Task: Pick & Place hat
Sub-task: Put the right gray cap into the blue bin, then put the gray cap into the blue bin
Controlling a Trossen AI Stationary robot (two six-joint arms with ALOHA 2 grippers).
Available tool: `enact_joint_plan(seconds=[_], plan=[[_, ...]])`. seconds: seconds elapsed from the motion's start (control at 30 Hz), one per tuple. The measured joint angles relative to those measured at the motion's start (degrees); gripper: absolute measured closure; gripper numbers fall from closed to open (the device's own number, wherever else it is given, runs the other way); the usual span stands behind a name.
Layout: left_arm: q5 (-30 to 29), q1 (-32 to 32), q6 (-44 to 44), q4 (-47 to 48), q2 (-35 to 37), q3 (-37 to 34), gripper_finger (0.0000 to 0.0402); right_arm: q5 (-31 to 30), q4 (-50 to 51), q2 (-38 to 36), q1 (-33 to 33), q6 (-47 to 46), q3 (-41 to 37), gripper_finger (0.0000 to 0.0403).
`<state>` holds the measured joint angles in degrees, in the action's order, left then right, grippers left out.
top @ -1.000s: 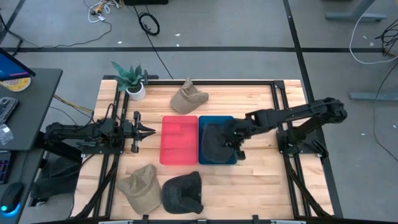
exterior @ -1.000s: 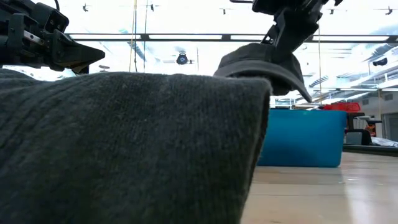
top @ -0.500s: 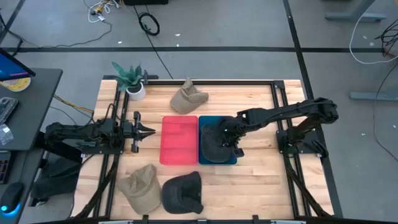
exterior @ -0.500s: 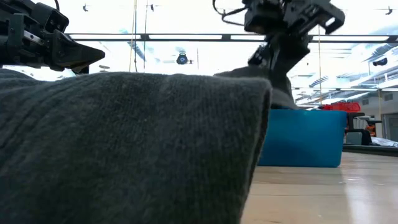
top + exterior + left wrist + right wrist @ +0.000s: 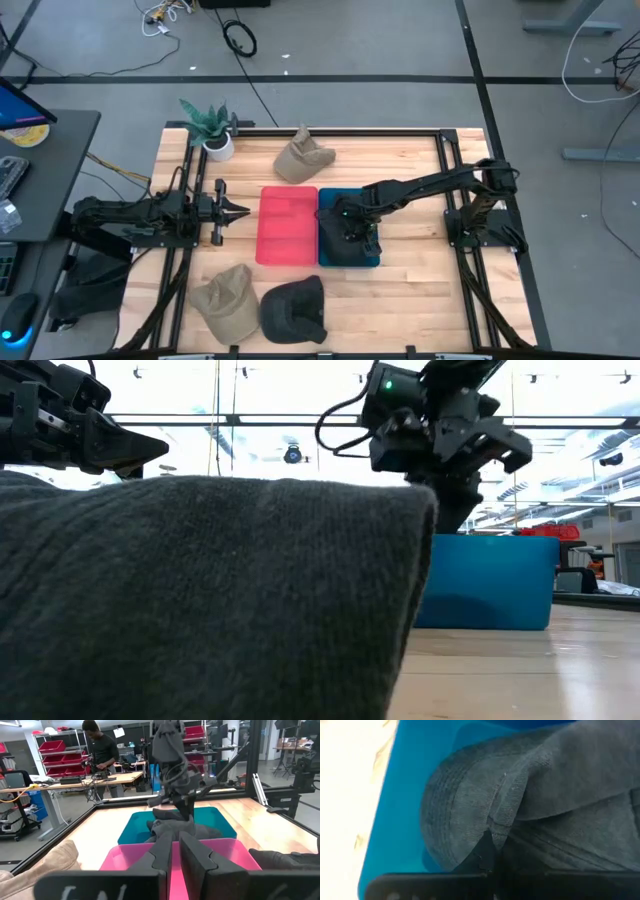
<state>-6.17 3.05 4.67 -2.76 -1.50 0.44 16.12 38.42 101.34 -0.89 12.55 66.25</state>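
A dark grey hat (image 5: 343, 238) lies inside the blue bin (image 5: 348, 194), its brim (image 5: 452, 815) on the bin floor. My right gripper (image 5: 354, 224) reaches down into that bin and is shut on the hat (image 5: 560, 790); in the low view it (image 5: 440, 445) dips behind the bin wall (image 5: 490, 582). My left gripper (image 5: 233, 210) waits shut over the table's left side, beside the pink bin (image 5: 288, 225). The left wrist view shows the hat (image 5: 180, 827) and my right arm across the bins. My right gripper (image 5: 487, 857) pinches the hat where the brim meets the crown (image 5: 495, 827), coming from above and pointing down. The hat rests in the blue bin, crumpled, with the crown folded over beside the fingers. How many layers are held is hidden by the fingers.
A tan hat (image 5: 303, 158) lies at the far edge, next to a potted plant (image 5: 212, 135). A second tan hat (image 5: 228, 300) and another dark hat (image 5: 295, 308) lie at the near edge; that dark hat (image 5: 200, 600) fills most of the low view. Bare wood lies right of the blue bin.
My right gripper has moved down and toward the table's left, into the blue bin. The dark hat, which hung above the bin's rim a second ago, now lies inside it, below the rim.
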Motion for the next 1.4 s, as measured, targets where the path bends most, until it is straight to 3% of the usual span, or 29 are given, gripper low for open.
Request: enact_joint_plan(seconds=[0.37,0.9,1.2,1.4], plan=[[-0.02,0.02,0.00,0.02,0.01,-0.01,0.0362,0.47,-0.95,1.05,1.28,-6.19,-0.12,0.0367],[0.00,0.02,-0.02,0.00,0.02,0.01,0.0362,0.88,-0.85,-3.47,1.30,-9.04,-0.43,0.0224],[-0.02,0.00,-0.01,0.01,0.01,0.00,0.0362,0.90,-1.24,-8.33,1.34,-9.33,-0.43,0.0185],[-0.02,0.00,0.00,0.00,0.02,-0.01,0.0362,-6.52,-5.78,-10.35,1.43,-13.76,-0.41,0.0183]])
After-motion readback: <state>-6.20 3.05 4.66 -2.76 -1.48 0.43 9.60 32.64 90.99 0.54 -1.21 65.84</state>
